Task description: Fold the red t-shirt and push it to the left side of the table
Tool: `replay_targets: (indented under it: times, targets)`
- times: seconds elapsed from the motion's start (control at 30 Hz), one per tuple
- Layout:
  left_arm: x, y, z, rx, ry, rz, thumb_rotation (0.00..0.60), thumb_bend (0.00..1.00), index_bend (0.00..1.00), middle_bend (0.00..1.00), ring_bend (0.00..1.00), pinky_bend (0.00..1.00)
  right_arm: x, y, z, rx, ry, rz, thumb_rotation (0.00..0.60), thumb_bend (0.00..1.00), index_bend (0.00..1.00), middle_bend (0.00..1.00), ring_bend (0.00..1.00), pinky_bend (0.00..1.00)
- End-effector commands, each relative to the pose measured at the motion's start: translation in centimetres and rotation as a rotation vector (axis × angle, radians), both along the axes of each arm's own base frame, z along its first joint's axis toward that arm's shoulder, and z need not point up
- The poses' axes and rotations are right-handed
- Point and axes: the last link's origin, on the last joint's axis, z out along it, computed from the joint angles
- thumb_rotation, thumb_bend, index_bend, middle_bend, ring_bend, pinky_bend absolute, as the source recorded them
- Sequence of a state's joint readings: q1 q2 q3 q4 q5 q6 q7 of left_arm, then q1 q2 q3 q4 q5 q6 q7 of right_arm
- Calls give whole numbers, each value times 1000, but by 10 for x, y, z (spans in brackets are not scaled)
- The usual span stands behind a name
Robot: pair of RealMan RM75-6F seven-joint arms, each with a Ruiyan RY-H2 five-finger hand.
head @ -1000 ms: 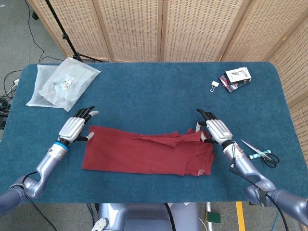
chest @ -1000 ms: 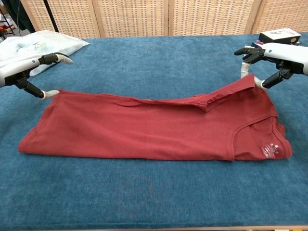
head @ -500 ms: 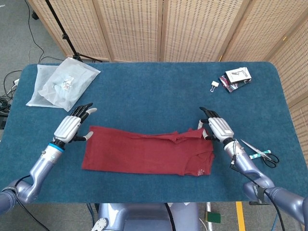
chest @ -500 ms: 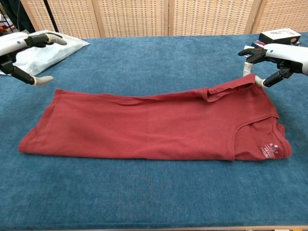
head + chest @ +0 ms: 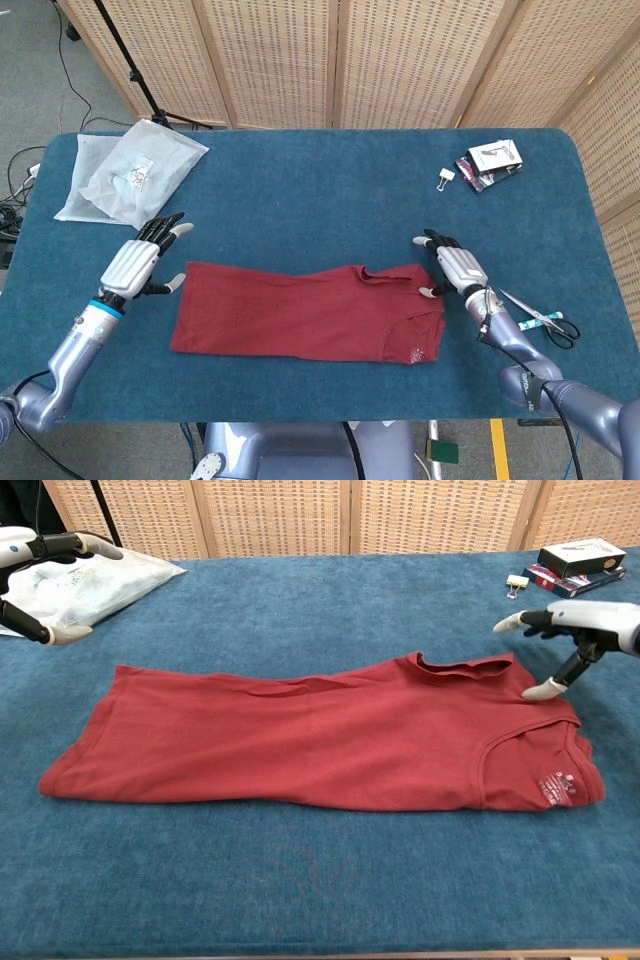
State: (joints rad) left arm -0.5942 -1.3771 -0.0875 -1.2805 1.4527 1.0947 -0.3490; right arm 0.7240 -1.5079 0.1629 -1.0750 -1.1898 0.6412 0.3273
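Observation:
The red t-shirt (image 5: 305,312) (image 5: 320,740) lies folded into a long flat band across the near middle of the blue table (image 5: 320,200), its collar and label at the right end. My left hand (image 5: 135,263) (image 5: 35,555) hovers just off the shirt's left end with fingers spread, holding nothing. My right hand (image 5: 452,268) (image 5: 580,630) is beside the shirt's far right corner, fingers apart, and nothing is held in it; its thumb tip is close to the cloth edge.
A clear plastic bag (image 5: 130,172) (image 5: 95,575) lies at the far left. A binder clip (image 5: 445,178) (image 5: 516,582) and small boxes (image 5: 492,160) (image 5: 582,558) sit at the far right. Scissors (image 5: 545,322) lie near the right edge.
Both hands have let go of the shirt's far edge and drawn outward. The raised right corner of the shirt has dropped flat onto the table.

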Motion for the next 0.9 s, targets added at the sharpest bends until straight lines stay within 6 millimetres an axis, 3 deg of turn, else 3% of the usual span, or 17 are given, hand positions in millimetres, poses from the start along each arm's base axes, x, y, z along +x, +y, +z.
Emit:
replay_targets:
  times: [0.03,0.23,0.5,0.67,0.9]
  targets:
    - [0,-1,0,-3,2,0,600,329,0,0,0,0,-1,-2,3,-3,46,-20,600,0,0,0,0,0]
    - [1,-2,2,-1,1,-2,600,329,0,0,0,0,3,0,11,-53,32,-25,600,0,0,0,0,0]
    - [-1,-3,3,-1,10,0,600,329,0,0,0,0,13,17,38,-128,-18,20,600,0,0,0,0,0]
    - [-4,0,4,13,29,6,600,322,0,0,0,0,14,37,60,-165,-27,74,600,0,0,0,0,0]
    - [-5,9,4,20,92,39,600,278,33,0,0,0,3,82,95,-219,-21,180,600,0,0,0,0,0]
